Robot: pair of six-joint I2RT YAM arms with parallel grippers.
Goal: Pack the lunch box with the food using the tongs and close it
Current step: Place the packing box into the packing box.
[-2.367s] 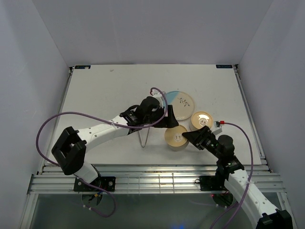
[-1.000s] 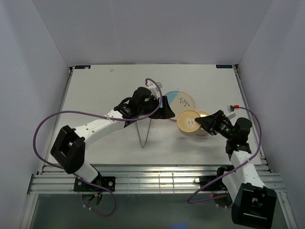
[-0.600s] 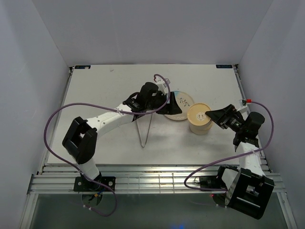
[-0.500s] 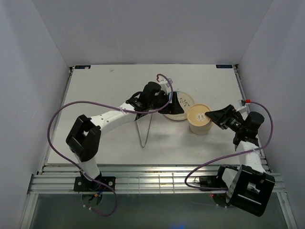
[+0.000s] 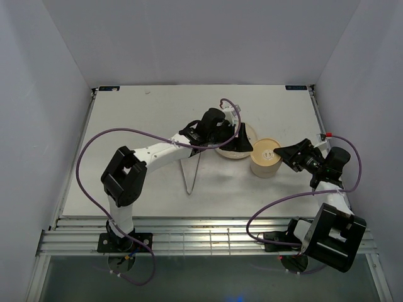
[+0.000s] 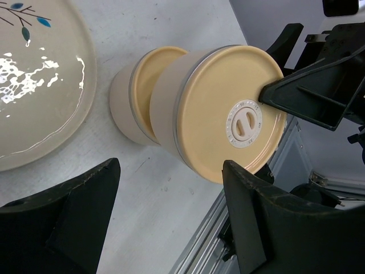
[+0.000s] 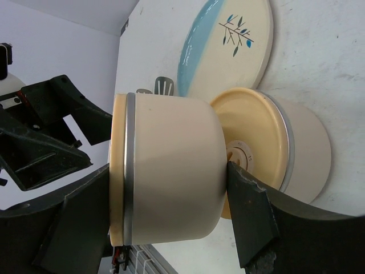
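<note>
**Right gripper** (image 7: 169, 188): the jaws are clamped across a round cream container (image 7: 171, 137) from lid to base. One finger presses on its yellow lid (image 6: 228, 114), the other on its base.

Directly past the fingertips stands a second container (image 7: 296, 154) of the same kind, also lidded. The held container overlaps its lid and sits off-centre from it. Whether the two touch cannot be told. From above, the held container covers the second one almost completely.

**Left gripper** (image 6: 170, 188): the jaws stand wide apart with nothing between them, over bare table (image 6: 142, 228).

- Straight ahead of its fingers are the two containers.
- Beyond them is one black finger (image 6: 319, 85) of the right gripper.
- To one side of the fingers lies a cream plate (image 6: 34, 85) with a blue band and a leaf sprig. In the top view this gripper covers part of the plate.

**Tongs** (image 5: 190, 189): they lie flat on the table behind the left gripper, next to its forearm and well apart from both grippers. In the right wrist view only the two tips show, past the held container and beside the plate rim.

**Hidden or unclear:**
- Both lids conceal what the containers hold.
- Where the food is cannot be told from these views.
- The left wrist view cuts off most of the plate.
</note>
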